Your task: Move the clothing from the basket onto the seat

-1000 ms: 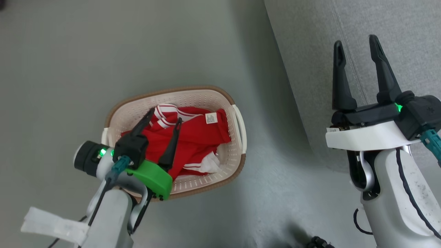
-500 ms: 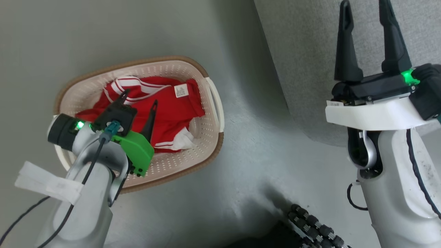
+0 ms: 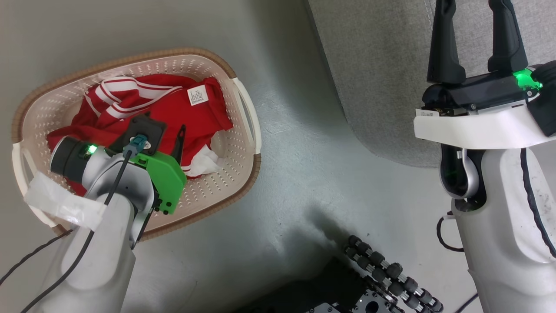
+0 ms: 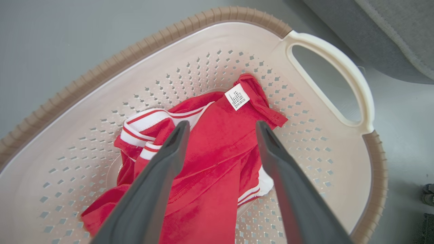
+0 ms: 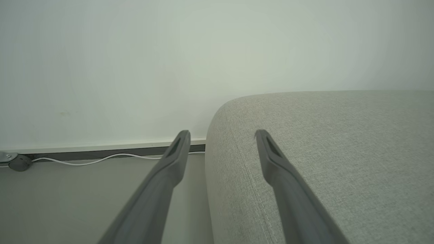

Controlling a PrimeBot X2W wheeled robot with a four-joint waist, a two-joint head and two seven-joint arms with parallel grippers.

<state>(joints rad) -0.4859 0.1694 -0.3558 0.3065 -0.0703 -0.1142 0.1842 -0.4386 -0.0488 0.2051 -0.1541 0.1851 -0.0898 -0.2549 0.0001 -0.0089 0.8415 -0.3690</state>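
The clothing (image 3: pixel 173 104) is a red heap with white stripes and a small white label, lying in the cream basket (image 3: pixel 130 58) on the floor at the left. My left gripper (image 3: pixel 164 125) points down into the basket, open. In the left wrist view its fingers (image 4: pixel 222 125) straddle the red clothing (image 4: pixel 217 162) just above it, with nothing between them; the label (image 4: pixel 237 97) lies beyond the tips. The grey seat (image 3: pixel 373 65) fills the upper right. My right gripper (image 3: pixel 475 26) stands open and empty over the seat's edge (image 5: pixel 339 152), fingers (image 5: pixel 222 134) spread wide.
The basket's white handle (image 4: pixel 339 67) faces the seat, with a strip of grey floor (image 3: pixel 295 143) between them. My base with black rollers (image 3: pixel 386 269) sits at the bottom. A white cable (image 5: pixel 101 157) runs along the wall skirting beside the seat.
The head camera has tilted, shifting the whole picture. My left gripper has sunk lower into the basket, closer to the clothing. Both grippers stay open.
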